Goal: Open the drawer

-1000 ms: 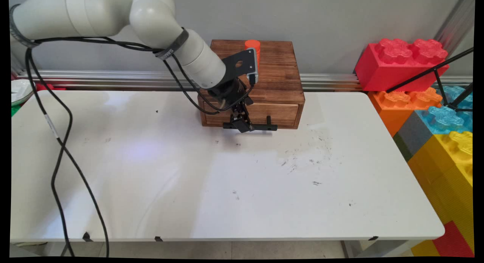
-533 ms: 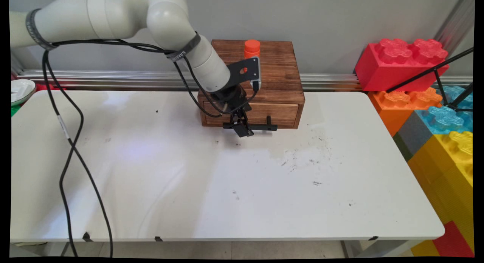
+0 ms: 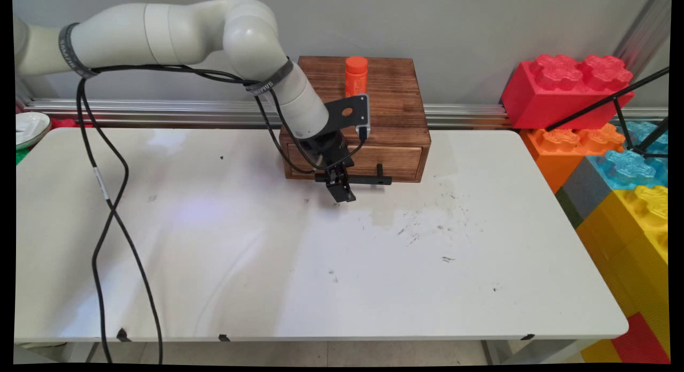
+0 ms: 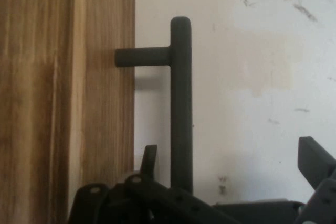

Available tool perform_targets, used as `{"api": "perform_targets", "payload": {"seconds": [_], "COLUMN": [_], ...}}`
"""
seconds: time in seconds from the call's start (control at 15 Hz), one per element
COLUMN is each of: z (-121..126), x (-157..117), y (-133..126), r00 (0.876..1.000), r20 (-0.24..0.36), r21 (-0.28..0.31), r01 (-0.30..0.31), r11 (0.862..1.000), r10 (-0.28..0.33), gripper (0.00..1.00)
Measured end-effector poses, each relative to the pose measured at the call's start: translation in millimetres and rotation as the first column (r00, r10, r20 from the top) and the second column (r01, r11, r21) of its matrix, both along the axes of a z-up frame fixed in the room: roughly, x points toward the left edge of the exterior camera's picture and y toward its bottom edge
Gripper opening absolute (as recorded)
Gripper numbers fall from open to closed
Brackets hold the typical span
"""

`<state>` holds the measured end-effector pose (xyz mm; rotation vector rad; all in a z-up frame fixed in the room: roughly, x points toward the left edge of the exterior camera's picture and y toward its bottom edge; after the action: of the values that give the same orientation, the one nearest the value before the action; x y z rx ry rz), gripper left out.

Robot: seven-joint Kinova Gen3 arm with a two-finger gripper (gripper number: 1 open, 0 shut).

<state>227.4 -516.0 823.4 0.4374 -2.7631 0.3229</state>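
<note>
The wooden box (image 3: 374, 102) stands at the table's (image 3: 320, 265) far edge against the wall, and everything else is placed from it. An orange bottle (image 3: 356, 76) stands upright on the box's top, toward the back. Across the box's front face runs a drawer (image 3: 398, 161) with a black bar handle (image 3: 368, 179) standing off it on short posts. The gripper (image 3: 342, 189) hangs just in front of the drawer, at the handle's left part, pointing down toward the table. From the main view its black fingers merge with the black handle, so their spread cannot be read there. The hand view settles it: the fingers stand wide apart, one finger (image 4: 149, 160) in the gap between the drawer front (image 4: 102, 77) and the handle bar (image 4: 181, 103), the other finger (image 4: 315, 161) well out on the far side of the bar over bare table, so the bar lies between them with neither finger pressing it. That view also shows one post joining bar to wood. Large toy bricks (image 3: 566, 88) are stacked right of the box, beyond the table's end.
</note>
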Motion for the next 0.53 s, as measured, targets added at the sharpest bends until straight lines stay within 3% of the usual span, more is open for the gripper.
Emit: {"api": "perform_targets", "payload": {"seconds": [0.53], "z": [-23], "x": [-6], "y": [-9], "r00": [1.0], "r20": [-0.004], "r21": [0.009], "r01": [0.018], "r11": [1.0], "r10": [-0.018], "gripper": [1.0]}}
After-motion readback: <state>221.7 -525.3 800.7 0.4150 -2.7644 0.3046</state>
